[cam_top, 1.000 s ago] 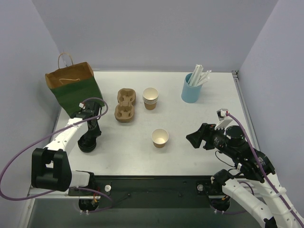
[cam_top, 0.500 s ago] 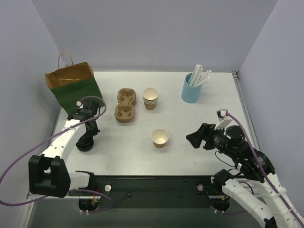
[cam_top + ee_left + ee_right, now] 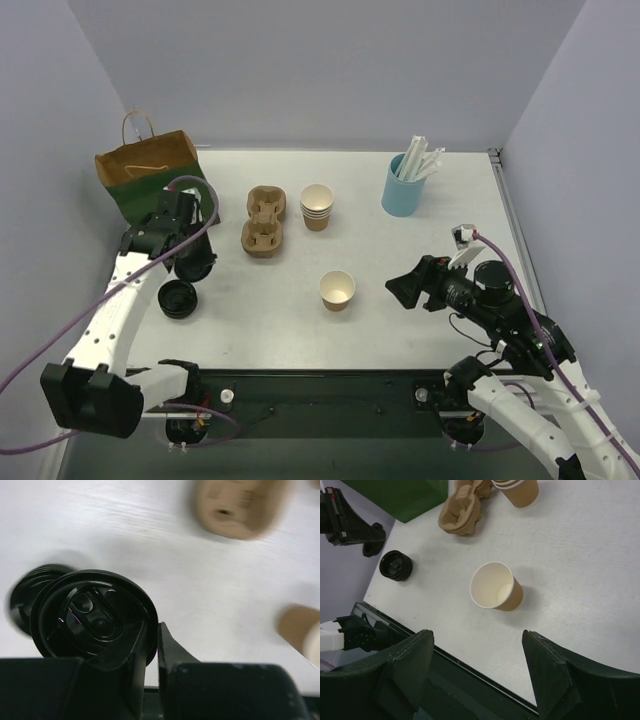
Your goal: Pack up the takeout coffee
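A lidless brown paper cup point(image 3: 337, 290) with a white inside stands upright mid-table; it also shows in the right wrist view point(image 3: 496, 586). No cup bears a lid, so no lidded takeout coffee is in view. My left gripper point(image 3: 190, 256) is shut on a round black lid point(image 3: 199, 269), held above the table just up and right of a stack of black lids point(image 3: 177, 299). In the left wrist view the lid point(image 3: 95, 617) is pinched at its rim by my gripper point(image 3: 155, 630). My right gripper point(image 3: 405, 290) is open and empty, right of the cup.
A green and brown paper bag point(image 3: 150, 185) stands at the back left. A pulp cup carrier point(image 3: 264, 222) and a stack of lidless cups point(image 3: 317, 207) sit behind the cup. A blue holder with wrapped straws point(image 3: 405, 185) is at the back right.
My left gripper has risen off the stack of lids with one lid pinched in it and shifted slightly back and right. The right arm has barely moved.
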Tool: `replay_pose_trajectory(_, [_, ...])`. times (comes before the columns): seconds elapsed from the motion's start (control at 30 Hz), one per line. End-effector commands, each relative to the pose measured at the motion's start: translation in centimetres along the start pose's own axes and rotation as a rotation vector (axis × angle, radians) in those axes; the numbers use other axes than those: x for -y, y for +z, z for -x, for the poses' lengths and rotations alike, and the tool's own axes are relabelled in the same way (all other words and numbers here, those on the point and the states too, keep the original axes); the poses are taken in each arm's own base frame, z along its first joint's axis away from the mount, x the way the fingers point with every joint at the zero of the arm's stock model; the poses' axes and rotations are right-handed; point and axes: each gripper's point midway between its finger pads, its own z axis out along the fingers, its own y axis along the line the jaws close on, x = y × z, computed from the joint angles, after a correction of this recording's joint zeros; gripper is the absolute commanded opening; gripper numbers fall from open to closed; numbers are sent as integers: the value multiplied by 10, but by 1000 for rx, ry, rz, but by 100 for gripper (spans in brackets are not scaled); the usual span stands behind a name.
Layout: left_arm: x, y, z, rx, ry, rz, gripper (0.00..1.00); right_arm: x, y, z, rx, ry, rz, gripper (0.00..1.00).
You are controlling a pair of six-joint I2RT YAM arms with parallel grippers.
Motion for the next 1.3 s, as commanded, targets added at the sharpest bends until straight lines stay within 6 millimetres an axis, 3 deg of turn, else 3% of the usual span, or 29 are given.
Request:
replay_pose_trajectory(0.0, [100,-85,10,58,87,-648,15,-40,10,27,101,10,193,73])
replay_pose_trajectory(0.07, [127,-119,3,52,94,-860,15,-56,14,41,163,12,270,73])
replay_pose_trajectory(0.1, [146,-147,4,72,134,-1032,16,-61,16,42,169,32,299,73])
replay_pose_trajectory(0.17, [159,-174,-4,47,95,-1175,16,-73,21,54,236,45,366,73])
replay_pose_trajectory(0.2, [168,-196,2,112,134,-1293,16,-76,24,57,245,69,382,73])
replay_pose_trajectory(0.27, [173,-212,-7,76,55,-1379,18,-85,31,63,285,76,428,72])
replay_pose_trajectory(0.33, [179,-241,-3,110,23,-1502,22,-96,34,68,324,43,492,70])
replay_pose_trajectory(0.37, [180,-238,-9,86,1,-1524,23,-105,33,66,324,22,531,70])
replay_pose_trajectory(0.4, [183,-255,-10,84,-4,-1596,24,-108,40,63,313,3,542,69])
replay_pose_trajectory(0.5, [186,-270,-19,56,-13,-1702,24,-123,47,62,301,-13,597,69])
replay_pose_trajectory(0.67, [189,-281,-23,22,-51,-1781,24,-142,51,65,307,29,693,65])
replay_pose_trajectory(0.8, [192,-281,-26,-26,-84,-1795,25,-156,46,61,343,-102,773,59])
replay_pose_trajectory(1.0, [193,-283,-29,-60,-113,-1801,25,-149,47,61,467,-283,751,57])
replay_pose_trajectory(1.27, [195,-275,-39,-99,-137,-1778,25,-162,41,69,491,-327,789,57])
